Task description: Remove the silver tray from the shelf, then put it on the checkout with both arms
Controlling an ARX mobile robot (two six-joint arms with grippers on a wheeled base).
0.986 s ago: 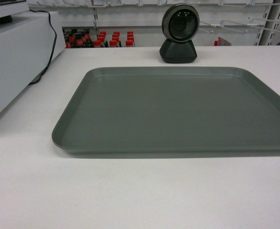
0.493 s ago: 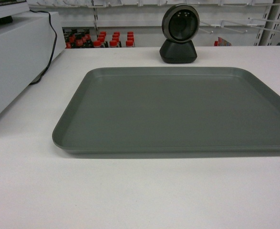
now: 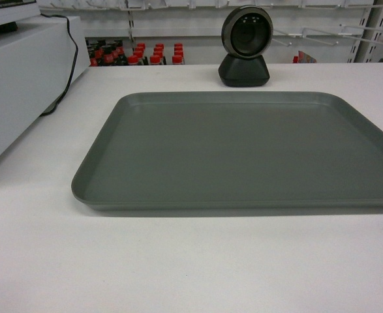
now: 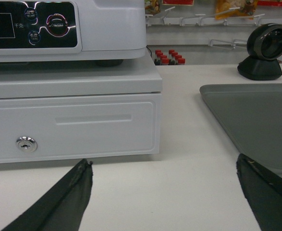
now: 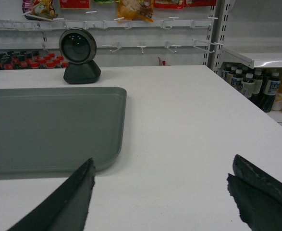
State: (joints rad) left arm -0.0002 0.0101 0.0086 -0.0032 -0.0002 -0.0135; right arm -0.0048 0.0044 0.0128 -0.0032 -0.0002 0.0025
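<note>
Silver tray (image 3: 243, 153) flat on the white desk (image 3: 178, 267), just in front of the round scanner (image 3: 245, 45); cash register (image 4: 68, 82) to its left; left tool (image 4: 165, 190) spread wide, holding nothing, beside the tray's left edge; right tool (image 5: 162, 190) spread wide, empty, off the tray's right corner.

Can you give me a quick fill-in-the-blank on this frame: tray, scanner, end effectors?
1. The silver tray lies flat on the ____.
2. Beyond the tray's far rim stands the round ____ on its stand.
3. The left end effector is ____, holding nothing.
4. The right end effector hovers beside the tray's ____ edge.

Missing words: checkout; scanner; open; right
</note>
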